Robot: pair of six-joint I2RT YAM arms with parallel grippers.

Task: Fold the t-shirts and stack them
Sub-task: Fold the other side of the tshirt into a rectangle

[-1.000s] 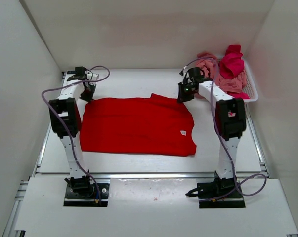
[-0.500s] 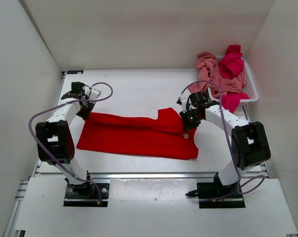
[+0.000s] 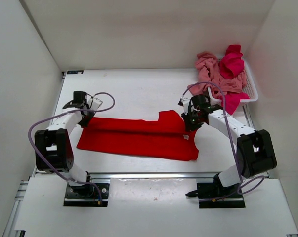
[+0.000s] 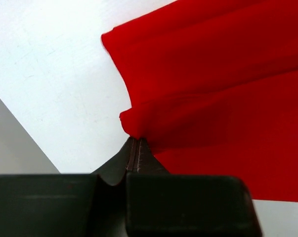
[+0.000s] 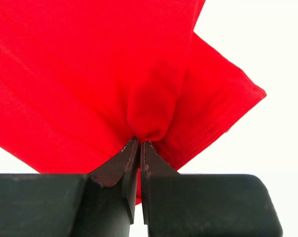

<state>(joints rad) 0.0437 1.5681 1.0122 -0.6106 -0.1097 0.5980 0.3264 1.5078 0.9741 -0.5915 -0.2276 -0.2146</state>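
Jaws of left arm and right arm pinch red t-shirt.

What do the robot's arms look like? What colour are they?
The left arm and the right arm are white tubes with chunky black joints. A thin lilac-grey cable loops along each one. They stand on flat black bases. The fingers are dark and blocky, narrowing to thin wedge tips.

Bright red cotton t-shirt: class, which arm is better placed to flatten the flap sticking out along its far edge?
Right, probably. The right gripper is shut on the bright red cotton t-shirt beside that flap; the left gripper pinches the opposite end.
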